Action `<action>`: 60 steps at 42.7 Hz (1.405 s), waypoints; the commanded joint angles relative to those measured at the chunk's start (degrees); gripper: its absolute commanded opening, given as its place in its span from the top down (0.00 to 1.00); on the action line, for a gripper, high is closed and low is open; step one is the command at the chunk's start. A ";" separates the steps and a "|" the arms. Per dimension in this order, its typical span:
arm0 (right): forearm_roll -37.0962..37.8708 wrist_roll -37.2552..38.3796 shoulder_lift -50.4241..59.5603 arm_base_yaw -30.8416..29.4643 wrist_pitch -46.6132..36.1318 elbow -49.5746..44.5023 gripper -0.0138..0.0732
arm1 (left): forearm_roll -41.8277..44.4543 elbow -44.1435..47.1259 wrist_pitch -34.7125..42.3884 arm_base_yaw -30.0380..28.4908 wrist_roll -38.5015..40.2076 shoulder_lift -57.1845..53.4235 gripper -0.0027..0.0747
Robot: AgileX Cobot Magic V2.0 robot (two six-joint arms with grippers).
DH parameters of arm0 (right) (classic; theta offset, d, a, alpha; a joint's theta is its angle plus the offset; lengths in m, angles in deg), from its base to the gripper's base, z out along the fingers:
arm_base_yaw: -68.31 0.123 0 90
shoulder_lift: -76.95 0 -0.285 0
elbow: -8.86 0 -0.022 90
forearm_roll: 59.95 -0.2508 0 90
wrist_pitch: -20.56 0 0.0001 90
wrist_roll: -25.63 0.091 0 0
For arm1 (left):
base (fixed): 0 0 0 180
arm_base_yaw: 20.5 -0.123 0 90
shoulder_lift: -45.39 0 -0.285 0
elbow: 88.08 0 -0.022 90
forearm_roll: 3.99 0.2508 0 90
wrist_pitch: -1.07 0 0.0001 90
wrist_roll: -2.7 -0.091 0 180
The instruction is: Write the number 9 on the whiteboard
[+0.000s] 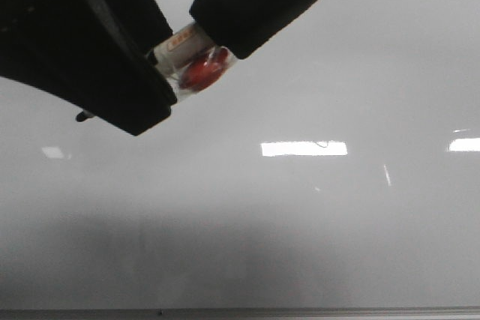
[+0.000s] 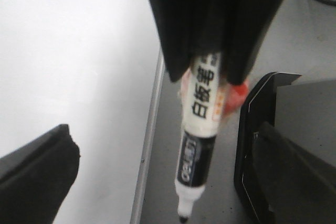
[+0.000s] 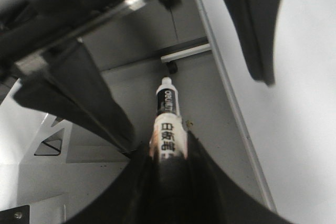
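The whiteboard (image 1: 300,222) fills the front view, glossy with light reflections, and no number 9 shows on it. My right gripper (image 3: 168,153) is shut on a white and black marker (image 3: 168,121). The marker (image 2: 202,124) is uncapped, with its tip over the grey surface just outside the board's frame edge (image 2: 149,145). My left gripper (image 2: 165,135) is open, and the marker hangs apart between its wide-spread fingers (image 2: 37,177). In the front view the marker (image 1: 187,54), with something red beside it, sits between black gripper bodies at the top.
A black box-like thing (image 2: 249,140) lies on the grey surface beside the marker. A white bar with a black caster (image 3: 181,53) and a white metal stand (image 3: 47,135) lie beyond the board's edge (image 3: 231,103). The board's frame (image 1: 300,311) runs along the front.
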 commanded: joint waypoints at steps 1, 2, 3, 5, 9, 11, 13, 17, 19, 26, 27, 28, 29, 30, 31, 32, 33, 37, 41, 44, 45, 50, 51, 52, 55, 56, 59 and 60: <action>-2.72 -0.56 3.57 -2.66 -1.58 -0.24 0.92 | -1.46 -1.80 2.09 -2.16 3.17 -4.01 0.14; -2.72 -0.56 4.00 -3.43 -1.79 -0.70 0.92 | -1.46 -1.70 1.94 -2.88 3.74 -4.43 0.15; -2.78 -0.56 4.56 -4.56 -1.99 -1.14 0.92 | -1.46 -1.58 1.78 -3.95 4.35 -5.26 0.17; -2.82 -0.56 5.46 -6.84 -2.38 -2.29 0.92 | -1.46 -0.83 1.25 -6.27 5.34 -7.35 0.25; -4.10 -0.56 5.86 -10.48 -3.22 -3.45 0.92 | -1.71 1.70 0.96 -10.42 6.71 -10.98 0.41; -5.24 -0.56 5.80 -11.64 -4.16 -3.82 0.92 | -1.83 4.06 0.96 -12.27 6.83 -13.23 0.54; -6.25 -0.56 5.66 -12.47 -5.16 -3.93 0.92 | -2.21 6.16 0.96 -13.82 7.44 -15.70 0.65; -7.99 -0.56 5.21 -12.84 -8.28 -4.00 0.92 | -3.14 11.65 2.59 -17.28 8.19 -21.14 0.91; -8.47 -0.56 5.08 -12.84 -9.85 -4.00 0.92 | -4.33 14.43 3.54 -18.74 8.19 -23.97 0.99; -8.76 -0.56 5.02 -12.84 -15.98 -4.00 0.92 | -7.26 24.83 9.20 -24.19 14.75 -39.11 0.99; -8.76 -0.56 5.02 -12.84 -16.49 -4.00 0.92 | -7.26 25.68 9.90 -24.53 15.52 -40.08 0.99; -8.81 -0.56 5.02 -12.84 -16.98 -4.00 0.92 | -7.26 26.49 10.98 -24.94 16.25 -41.97 0.99; -8.82 -0.56 5.02 -12.84 -17.63 -4.00 0.92 | -7.26 27.54 11.82 -25.12 16.86 -43.87 0.99; -8.82 -0.56 5.02 -12.84 -18.14 -4.00 0.92 | -7.42 28.26 12.63 -25.36 17.28 -45.28 0.99; -8.82 -0.56 5.02 -12.84 -18.93 -4.00 0.92 | -7.53 29.16 13.74 -25.52 17.43 -47.08 0.99; -8.82 -0.56 4.91 -12.84 -19.96 -3.94 0.92 | -7.74 30.16 15.13 -25.52 17.70 -49.24 0.99; -8.82 -0.56 4.65 -12.84 -20.76 -3.53 0.92 | -8.31 31.18 16.70 -25.52 18.06 -51.18 0.99; -8.88 -0.56 1.56 -12.79 -20.56 -1.17 0.92 | -9.24 32.78 18.92 -25.52 18.09 -55.91 0.99; -9.51 -0.56 -2.46 -12.79 -20.92 1.13 0.92 | -9.24 32.88 18.92 -25.52 18.09 -57.26 0.99; -9.51 -0.56 -4.90 -12.79 -23.05 2.64 0.92 | -9.24 32.88 18.92 -25.52 18.09 -57.30 0.99; -9.63 -0.56 -5.75 -12.79 -23.80 2.99 0.92 | -9.24 32.88 18.80 -25.52 18.09 -57.30 0.99; -11.47 -0.56 -9.11 -12.79 -27.15 5.13 0.92 | -9.24 32.88 18.80 -25.52 18.09 -57.30 0.99; -11.81 -0.56 -9.94 -12.79 -27.44 5.76 0.92 | -9.24 32.88 18.80 -25.52 18.09 -57.30 0.99; -12.09 -0.56 -10.57 -12.79 -27.44 6.31 0.92 | -9.24 32.88 18.80 -25.52 18.09 -57.30 0.99; -12.54 -0.56 -13.03 -12.46 -27.18 8.86 0.92 | -9.24 32.88 18.80 -25.52 18.09 -57.30 0.99; -12.54 -0.56 -14.06 -12.19 -26.95 9.44 0.92 | -9.24 32.88 18.80 -25.52 18.09 -57.30 0.99; -12.42 -0.56 -15.93 -11.12 -26.26 11.22 0.92 | -9.24 32.88 18.80 -25.52 18.09 -57.30 0.99; -12.36 -0.56 -16.56 -10.76 -25.94 11.76 0.92 | -9.24 32.88 18.80 -25.52 18.09 -57.30 0.99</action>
